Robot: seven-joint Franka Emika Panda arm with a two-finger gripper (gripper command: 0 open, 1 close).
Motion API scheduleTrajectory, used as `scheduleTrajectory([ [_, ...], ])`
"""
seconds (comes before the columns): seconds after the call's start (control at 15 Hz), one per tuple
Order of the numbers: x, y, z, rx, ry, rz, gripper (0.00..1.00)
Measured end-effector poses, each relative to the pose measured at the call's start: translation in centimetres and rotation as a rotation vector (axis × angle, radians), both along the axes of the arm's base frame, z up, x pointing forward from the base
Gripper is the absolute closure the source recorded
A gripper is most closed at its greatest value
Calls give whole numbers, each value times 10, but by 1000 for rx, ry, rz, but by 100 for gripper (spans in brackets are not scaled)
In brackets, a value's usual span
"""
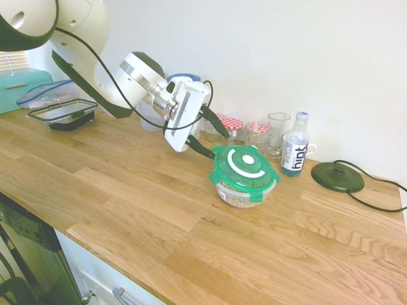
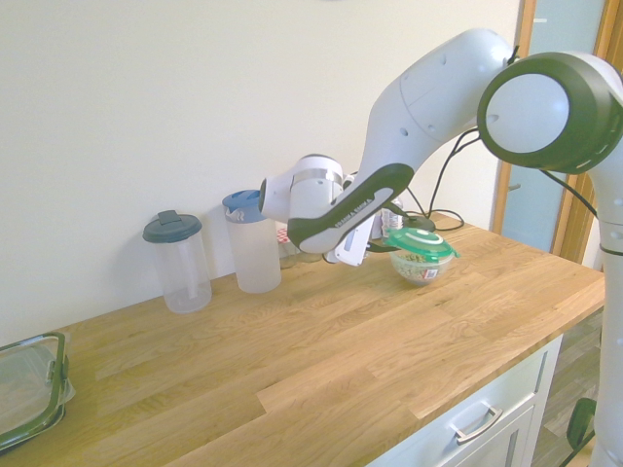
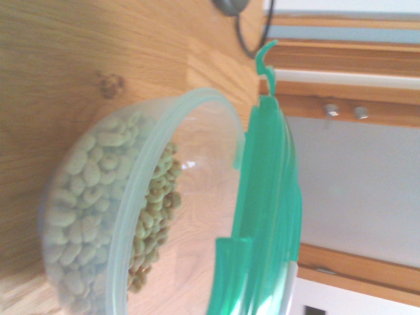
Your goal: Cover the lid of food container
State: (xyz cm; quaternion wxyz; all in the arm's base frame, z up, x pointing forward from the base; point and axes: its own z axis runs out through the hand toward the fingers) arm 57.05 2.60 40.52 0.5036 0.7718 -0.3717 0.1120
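Note:
The round green lid (image 1: 245, 165) with its white ring mark lies tilted over the food container (image 1: 241, 194), a clear bowl of beige cereal rings on the wooden counter. My gripper (image 1: 220, 146) reaches in from the left and is open at the lid's left edge. In the wrist view the lid (image 3: 266, 203) shows edge-on, and a gap separates it from the bowl's rim (image 3: 177, 131) on the near side. The second exterior view shows the lid (image 2: 421, 241) resting over the bowl (image 2: 419, 269) beside the gripper (image 2: 387, 238).
Behind the bowl stand three jars with red checked lids (image 1: 230, 124), a glass (image 1: 278, 132) and a water bottle (image 1: 295, 146). A black round base (image 1: 337, 176) with a cable lies to the right. A rectangular container (image 1: 63, 114) and two jugs (image 2: 253, 243) stand at the far left.

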Motion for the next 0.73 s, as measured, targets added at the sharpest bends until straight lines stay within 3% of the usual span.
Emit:
scheduleTrajectory([
  [0.33, 1, 29, 69, 343, -65, -28, 0],
  [0.73, -65, 50, 64, 731, -186, 2, 0],
])
